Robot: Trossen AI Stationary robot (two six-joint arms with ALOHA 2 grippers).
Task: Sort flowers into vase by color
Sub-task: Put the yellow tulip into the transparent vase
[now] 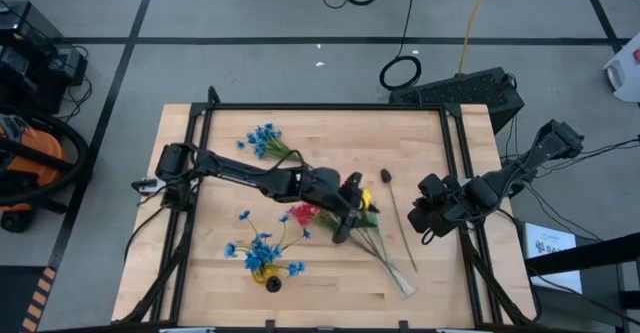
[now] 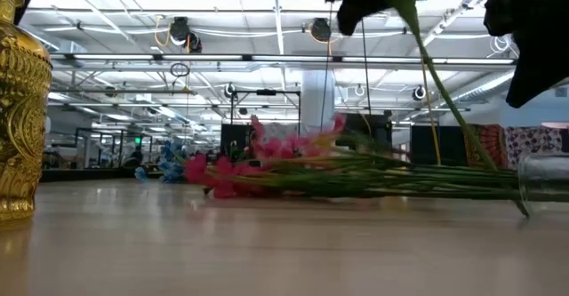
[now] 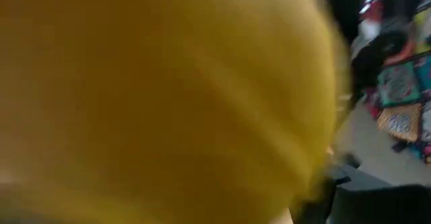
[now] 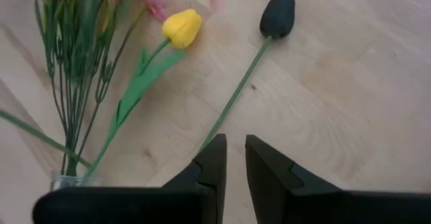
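Two arms over a wooden table (image 1: 430,138) in the high view. Left arm reaches in from the left edge, its gripper (image 1: 345,223) over the middle, right above a bundle of pink and red flowers (image 1: 305,214) whose green stems run down toward a clear glass vase (image 1: 403,285) lying on its side near the front edge. A yellow bud (image 1: 366,199) sits just beside that gripper; can't tell from above whether the fingers are wide or narrow or gripping anything. A dark tulip (image 1: 385,176) lies apart to the right, stem pointing toward the front. One blue sprig (image 1: 264,140) lies near the back of the table; more blue flowers (image 1: 262,250) stand in a gold vase (image 1: 270,280) at the front. Right gripper (image 1: 424,223) hangs at the right edge of the table.

Low view: gold vase (image 2: 20,109) at far left, pink flowers (image 2: 267,158) lying flat mid-table, stems going right to the glass vase (image 2: 544,176). One green stem (image 2: 436,87) slants up toward dark arm parts at the top.

Left wrist view: almost all blurred yellow (image 3: 161,96), very close to the lens; fingers not visible.

Right wrist view: right gripper (image 4: 236,158) with fingers a narrow gap apart, nothing between them, above bare wood. Yellow bud (image 4: 182,27) and dark tulip (image 4: 277,13) lie ahead, pink flower stems (image 4: 77,69) beside them, going into the glass vase (image 4: 65,181).
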